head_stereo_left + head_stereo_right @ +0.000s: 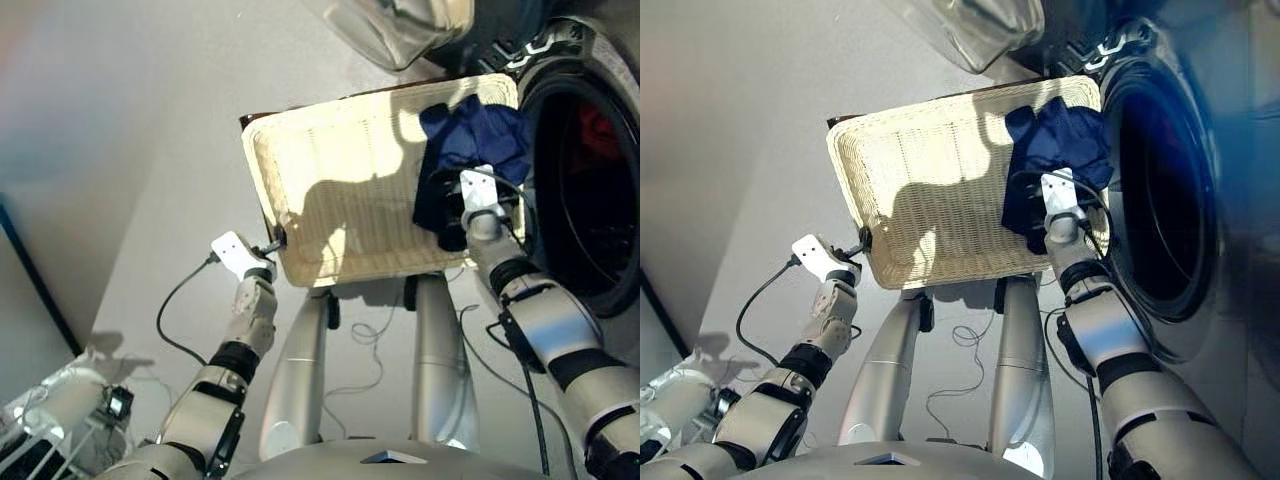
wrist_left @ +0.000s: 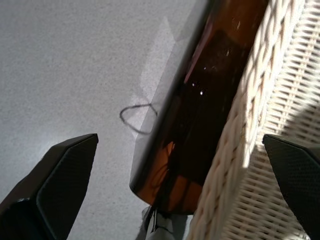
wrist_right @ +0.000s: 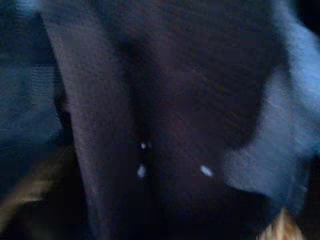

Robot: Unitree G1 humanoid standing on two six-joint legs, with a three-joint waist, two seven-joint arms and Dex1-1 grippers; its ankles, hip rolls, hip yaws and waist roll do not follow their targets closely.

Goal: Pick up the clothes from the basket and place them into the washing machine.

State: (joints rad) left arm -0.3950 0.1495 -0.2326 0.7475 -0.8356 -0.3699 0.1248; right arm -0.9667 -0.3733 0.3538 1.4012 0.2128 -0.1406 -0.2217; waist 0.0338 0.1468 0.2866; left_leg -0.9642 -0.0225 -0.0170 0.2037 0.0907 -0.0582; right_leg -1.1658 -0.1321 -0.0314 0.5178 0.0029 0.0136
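Observation:
The cream wicker basket (image 1: 350, 170) lies in front of me on a dark brown stand (image 2: 200, 125). A navy blue garment (image 1: 475, 135) is heaped in its right end, and its lower folds (image 1: 1025, 215) look almost black. My right gripper (image 1: 452, 228) is pushed into those dark folds, and cloth (image 3: 165, 115) fills the right wrist view. My left gripper (image 2: 179, 140) stands open at the basket's near left corner (image 1: 280, 240), one finger (image 2: 55, 185) outside the rim, the other (image 2: 295, 170) over the weave. At right gapes the washing machine's drum (image 1: 585, 200), with coral-red cloth (image 1: 600, 130) inside.
The machine's glass door (image 1: 400, 25) hangs open above the basket's far edge. Thin cables (image 1: 370, 340) trail over the grey floor below the basket. A white rack with clear plastic (image 1: 45, 420) stands at the lower left.

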